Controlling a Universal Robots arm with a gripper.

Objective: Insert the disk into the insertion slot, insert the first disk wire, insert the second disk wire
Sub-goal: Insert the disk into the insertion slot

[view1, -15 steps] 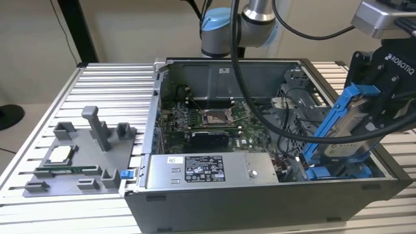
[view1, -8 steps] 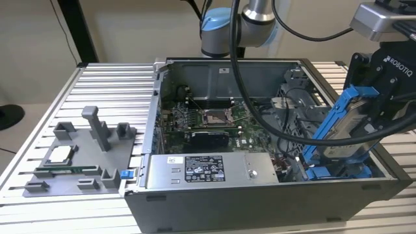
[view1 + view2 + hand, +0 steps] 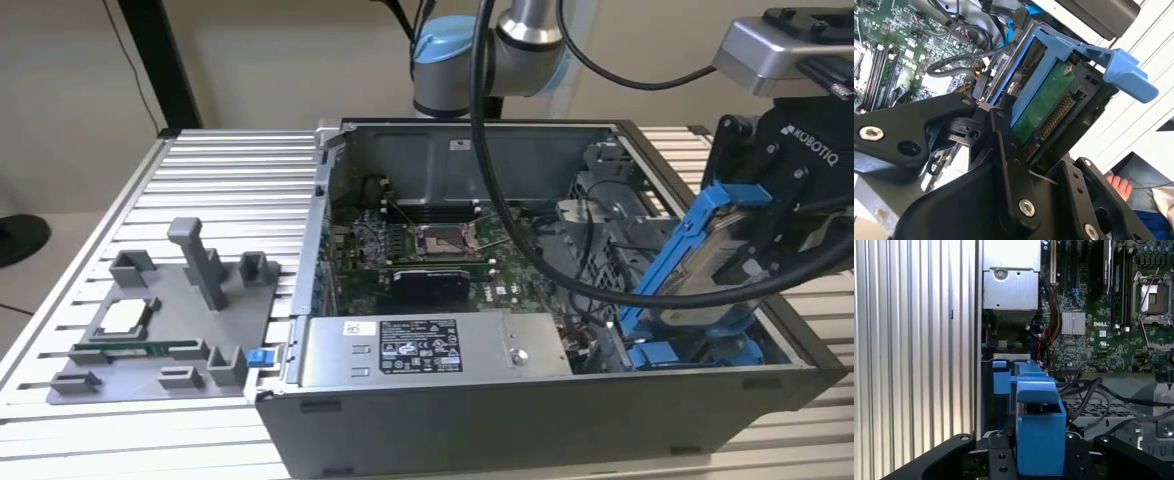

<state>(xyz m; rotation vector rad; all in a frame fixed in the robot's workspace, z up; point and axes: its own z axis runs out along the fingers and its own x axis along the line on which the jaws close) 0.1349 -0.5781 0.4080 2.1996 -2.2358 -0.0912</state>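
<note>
Gripper (image 3: pixel 761 235) pinching disk (image 3: pixel 705 262), long axis steeply tilted, lower end toward insertion slot (image 3: pixel 687 352) directly beneath, at case (image 3: pixel 534 420) edge.

The robot arm (image 3: pixel 461 55) rose at the back, its wrist carried over to the exterior view's right. The black gripper (image 3: pixel 763 250) pointed downward at a tilt, its fingers (image 3: pixel 1004 165) clamped on both sides of the steeply slanted disk (image 3: pixel 694 260).
</note>
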